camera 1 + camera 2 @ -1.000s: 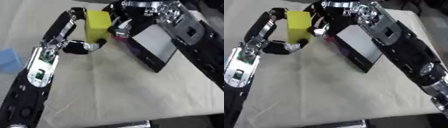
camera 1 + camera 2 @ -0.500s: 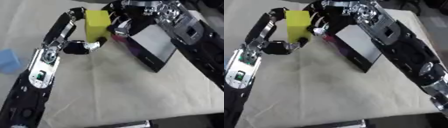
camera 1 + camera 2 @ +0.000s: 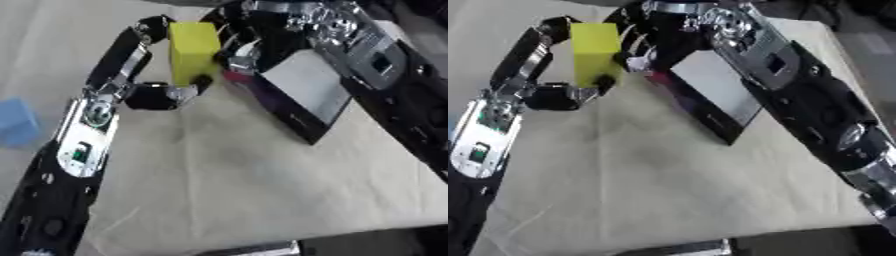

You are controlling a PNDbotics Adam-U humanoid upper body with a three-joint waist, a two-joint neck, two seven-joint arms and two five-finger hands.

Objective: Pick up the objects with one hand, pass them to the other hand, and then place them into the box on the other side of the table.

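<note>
A tall yellow block [image 3: 192, 50] is held above the table near the far edge. My left hand [image 3: 157, 95] is shut on it, with fingers curled over its top left corner and the thumb under its lower right edge. My right hand [image 3: 241, 47] comes in from the upper right and is close against the block's right face, its fingers spread and not closed round the block. Just right of the block lies the dark box [image 3: 282, 109] with a pale inside, tilted, under my right arm.
A light blue object [image 3: 16, 122] lies at the left edge of the cream tablecloth [image 3: 245, 190]. The table's near edge runs along the bottom, with a dark strip below it. My right forearm [image 3: 815, 100] covers the right side.
</note>
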